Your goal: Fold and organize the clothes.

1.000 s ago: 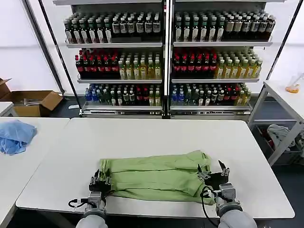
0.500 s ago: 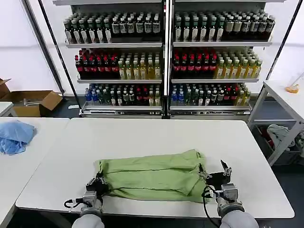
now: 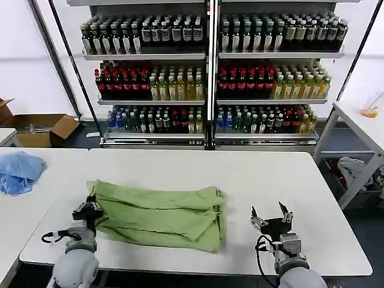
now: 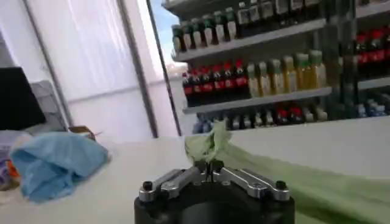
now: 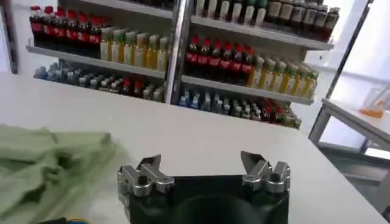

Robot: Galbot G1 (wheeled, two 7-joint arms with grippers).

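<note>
now left gripper (image 3: 90, 210) pinches shirt (image 3: 162, 216) edge

White desk (image 3: 180, 171) out front, and lying on it toward the near left is the light green polo shirt (image 3: 162, 216), folded into a long band. Beside it, a second desk (image 3: 18, 210) carries a crumpled light blue cloth (image 3: 19, 171).

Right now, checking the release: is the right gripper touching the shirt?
Apart. In the head view, bare table separates the open right gripper from the shirt.
</note>
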